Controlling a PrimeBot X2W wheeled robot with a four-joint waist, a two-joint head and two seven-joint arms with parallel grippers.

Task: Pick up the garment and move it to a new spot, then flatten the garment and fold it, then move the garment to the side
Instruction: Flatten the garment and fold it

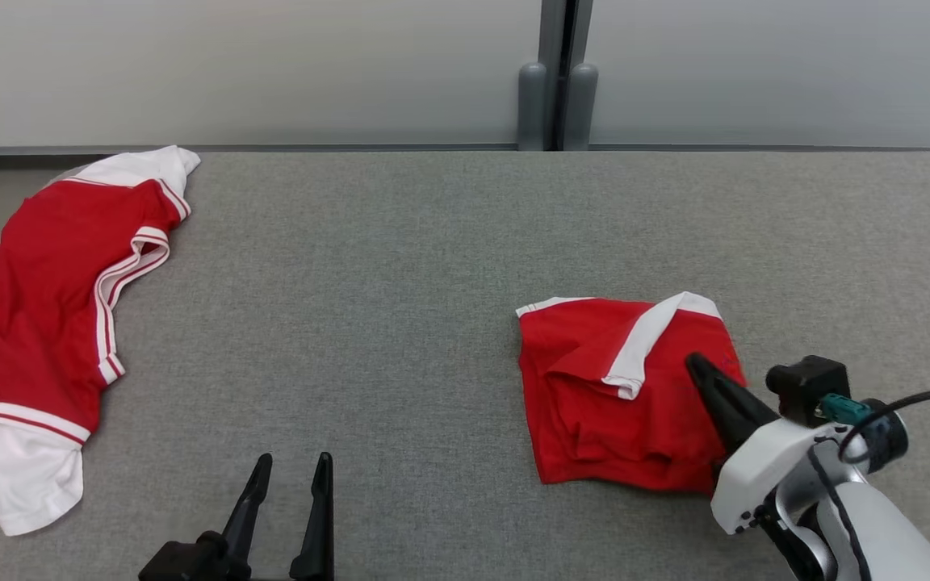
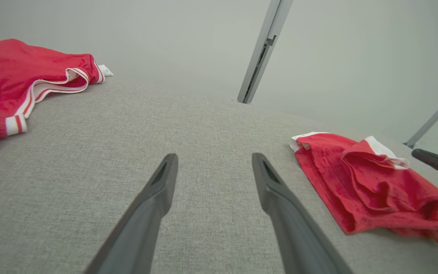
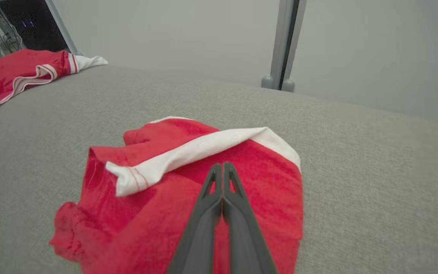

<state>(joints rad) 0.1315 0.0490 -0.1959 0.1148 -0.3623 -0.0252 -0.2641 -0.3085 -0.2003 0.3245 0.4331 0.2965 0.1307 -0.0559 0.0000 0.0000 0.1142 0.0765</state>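
So, folded garment (image 1: 618, 395): red with white trim, a rumpled square in the lower right of the head view. It lies on the grey worktop (image 1: 400, 282) with a white band flipped across its top.
Right gripper (image 1: 695, 365): your fingers are clenched, finger against finger. The tip sits over the garment's right part, just below that white band. Whether it's touching the cloth or just above it, I can't tell.
Left gripper (image 1: 293, 464): released, fingers spread, at the bottom of the head view left of centre. It's over bare worktop, well apart from the folded garment.
Second garment (image 1: 29, 307): also red and white, spread loose along the left edge, up to the worktop's upper left corner.
Post (image 1: 555, 81): grey, top centre, between pale wall panels.
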